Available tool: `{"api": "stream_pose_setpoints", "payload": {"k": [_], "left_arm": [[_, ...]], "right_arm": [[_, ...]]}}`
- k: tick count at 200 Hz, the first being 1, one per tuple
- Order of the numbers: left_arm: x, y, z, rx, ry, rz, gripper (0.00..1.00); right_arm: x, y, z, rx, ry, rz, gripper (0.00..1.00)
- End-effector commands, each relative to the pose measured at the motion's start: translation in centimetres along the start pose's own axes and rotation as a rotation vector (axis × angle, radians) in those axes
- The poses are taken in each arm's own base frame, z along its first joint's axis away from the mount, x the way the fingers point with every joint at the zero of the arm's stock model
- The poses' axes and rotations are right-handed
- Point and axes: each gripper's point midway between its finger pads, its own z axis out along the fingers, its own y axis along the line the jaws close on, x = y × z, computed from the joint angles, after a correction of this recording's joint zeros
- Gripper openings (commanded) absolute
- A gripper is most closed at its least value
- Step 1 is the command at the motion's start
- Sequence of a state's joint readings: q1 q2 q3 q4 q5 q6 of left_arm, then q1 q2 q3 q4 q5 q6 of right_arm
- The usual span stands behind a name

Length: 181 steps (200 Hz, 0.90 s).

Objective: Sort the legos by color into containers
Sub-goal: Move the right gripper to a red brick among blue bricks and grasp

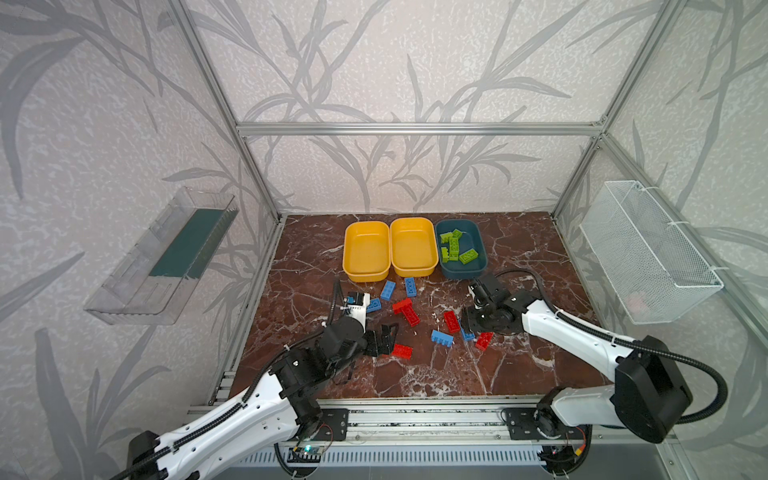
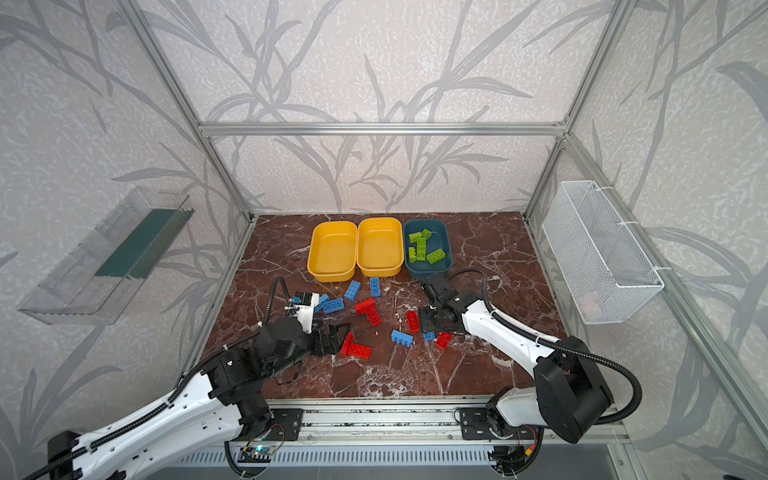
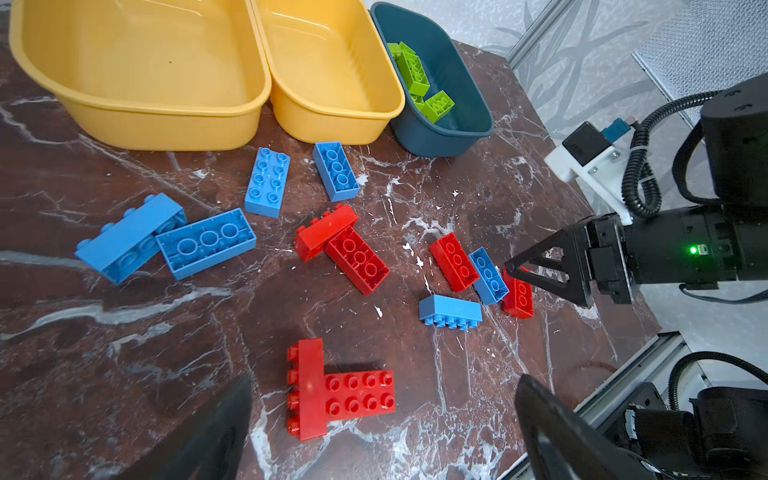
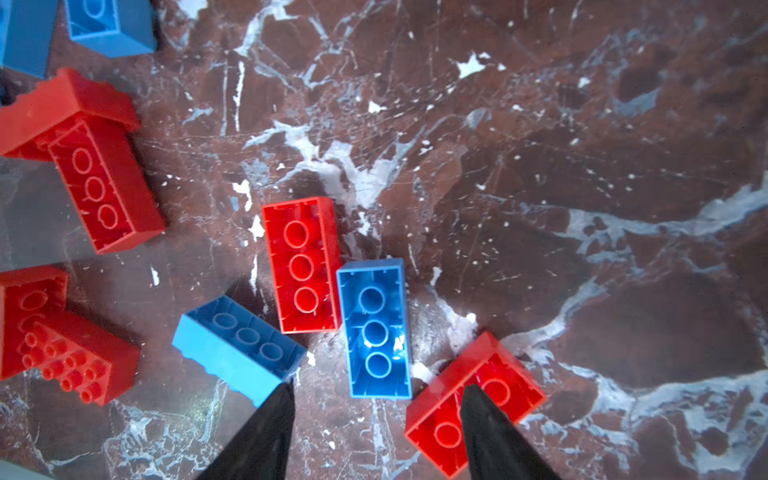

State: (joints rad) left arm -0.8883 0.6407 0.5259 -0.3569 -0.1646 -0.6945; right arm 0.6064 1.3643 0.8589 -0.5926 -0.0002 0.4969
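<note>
Legos, green [image 1: 468,256]: sorted, all lying in the teal tub [image 1: 461,272] at the back of the desk [image 1: 519,257].

Legos, blue [image 1: 387,290] and red [image 1: 410,316]: unsorted, scattered loose on the desk in front of two bare yellow tubs [image 1: 365,249].

Right claw [image 4: 376,388]: released, holding nothing, low over an upturned blue brick [image 4: 374,328]. A red brick [image 4: 301,266] lies just beside one long side of it. Another red brick [image 4: 436,419] sits under one finger.

Left claw [image 3: 384,378]: spread wide, empty, above a red L-shaped pair [image 3: 332,390].

Handling note: the step in hand is probably a pick of the blue brick.
- Centre the fingers across its narrow width, clear of both red neighbours, before lowering.
- Clench on the long walls.
- Lift straight so nothing drags along.
- Give one yellow tub to blue only.
</note>
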Motion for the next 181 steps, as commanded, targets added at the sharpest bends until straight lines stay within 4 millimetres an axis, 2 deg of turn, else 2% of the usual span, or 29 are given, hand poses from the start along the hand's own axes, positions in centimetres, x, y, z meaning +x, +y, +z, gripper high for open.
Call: {"api": "stream_pose_setpoints", "payload": {"k": [1,91,122,129,181], "left_arm": [[0.6,1.4,-0.3,-0.052,0.001,-0.029,0.98],[0.8,2.1,0.3,-0.097,0.004,-0.024,0.98],[0.7,2.2,0.7,-0.107,-0.004,-0.021,0.98],[0.7,2.2,0.8,-0.107,-0.007,-0.022,0.98],[0.9,2.4,1.2,-0.116,-0.006,-0.012,0.98]], "right_arm": [[-1.9,1.4,-0.7,-0.019,-0.052,-0.024,0.63],[-3.3,4.6,4.2,-0.027,0.041,-0.125,0.58],[-2.8,5.3,5.1,-0.038,0.078,-0.152,0.56],[-2.1,5.2,6.1,-0.026,0.111,-0.157,0.55],[-0.3,4.7,7.1,-0.003,0.177,-0.162,0.49]]}}
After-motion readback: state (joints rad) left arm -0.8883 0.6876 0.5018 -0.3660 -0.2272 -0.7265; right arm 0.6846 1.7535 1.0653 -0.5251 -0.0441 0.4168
